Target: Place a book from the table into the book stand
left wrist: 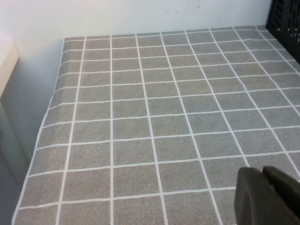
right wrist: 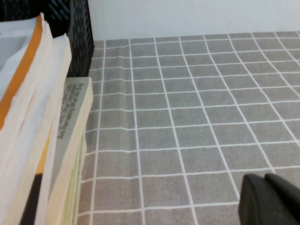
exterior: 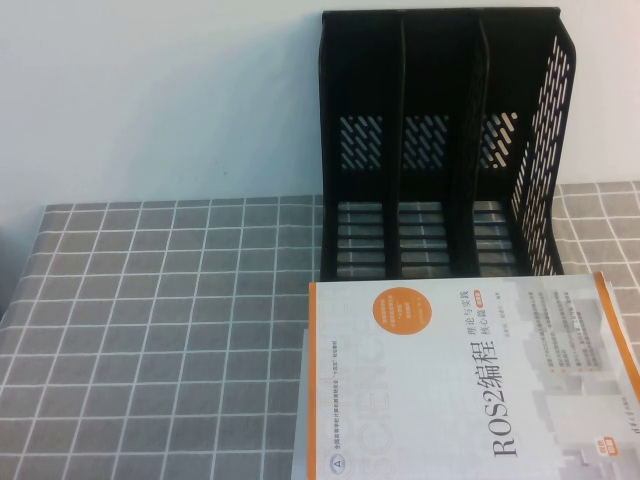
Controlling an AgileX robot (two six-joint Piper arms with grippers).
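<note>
closest to the camera, a white and orange book (exterior: pixel 465 385) lies flat on other books on the checked tablecloth (exterior: pixel 160 320), its long axis across the table, just before the black book stand (exterior: pixel 445 150). its title reads sideways. the left gripper (left wrist: pixel 267 197) hangs shut over bare cloth; the right gripper (right wrist: pixel 269 200) near the book's page edges looks shut, holding nothing.

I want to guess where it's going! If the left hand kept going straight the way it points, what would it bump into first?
Probably just the checked cloth. The left hand, shut, points across bare cloth toward the wall; the stand sits off to one side. Depth is hard to judge. The right hand looks shut beside the books.
</note>
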